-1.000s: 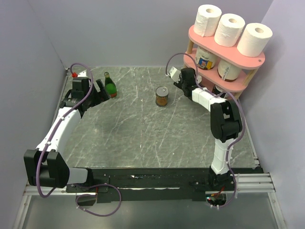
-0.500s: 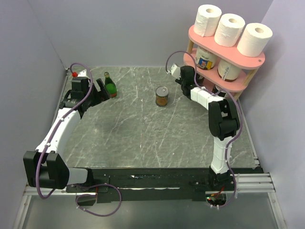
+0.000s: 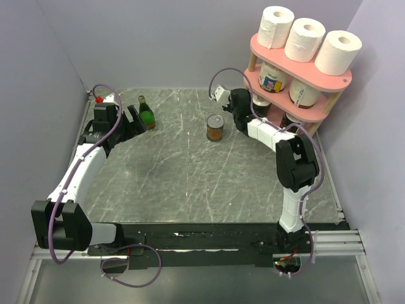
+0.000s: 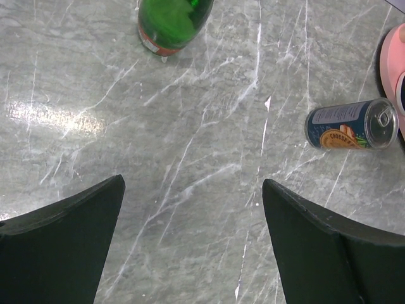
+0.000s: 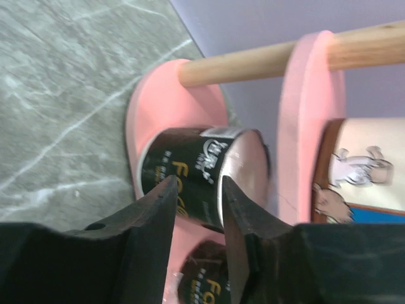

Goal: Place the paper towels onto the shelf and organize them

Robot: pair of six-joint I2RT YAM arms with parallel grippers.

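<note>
Desk (image 3: 190,177) first, grey marble. At its 2 o'clock corner stands the pink shelf (image 3: 297,68), all three paper towels (image 3: 305,39) upright in a row on the top board. Right pincer (image 5: 197,187) faces the bottom tier, fingers a slim gap apart, empty. Left pincer (image 4: 193,183) hangs spread wide, empty, at 10 o'clock beside the green bottle (image 3: 146,113). The can (image 3: 215,127) stands toward 12 o'clock.

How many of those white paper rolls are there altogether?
3. All stand in a row on the pink three-tier shelf, top board: left roll, middle roll, right roll. None visible elsewhere.
</note>
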